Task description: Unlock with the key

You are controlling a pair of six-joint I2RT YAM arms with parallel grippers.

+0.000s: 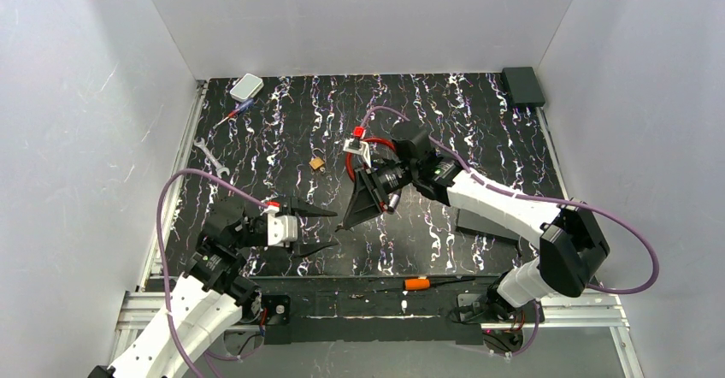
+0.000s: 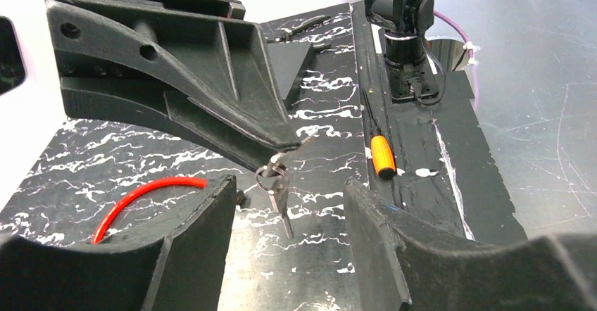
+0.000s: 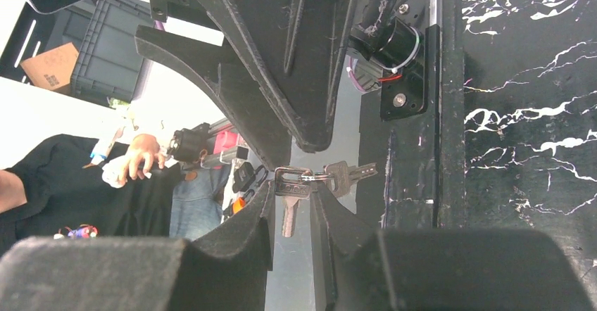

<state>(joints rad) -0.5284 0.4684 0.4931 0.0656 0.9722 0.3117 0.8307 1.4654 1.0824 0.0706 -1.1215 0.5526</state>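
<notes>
While the right claw [image 2: 292, 144] grips it by the head, the key [image 3: 289, 202] hangs in the air above the table [image 1: 479, 138]. In the right wrist view its blade points downward, below that claw's closed fingertips [image 3: 262, 219]. A small ring [image 3: 317, 177] passes through the head and carries a second key [image 3: 350, 174], which sticks out to the side. So the right claw is clamped on the key.

Seen from the left wrist, the ring and both keys dangle just under the right claw's tip. They hang in the gap between the left claw's [image 2: 288, 186] two fingers [image 2: 190, 240], close to the fingertips. Those jaws stand apart, one finger on each side of the key, and neither appears to touch it. The left claw holds nothing.

From above, the two claws meet almost tip to tip over the near half of the dark marbled table. The left claw reaches in from the left and the right claw slants down from further back.

The small brass padlock [image 1: 317, 163] lies flat on the table further back, well apart from both claws and from the key. A loop of red cable [image 2: 148, 195] sits near the right wrist. The orange-handled tool [image 1: 416, 283] lies along the black strip at the near edge. A silver wrench [image 1: 209, 157] rests near the left edge. A white box [image 1: 246, 86] and a black box [image 1: 522, 85] sit at the far corners.
</notes>
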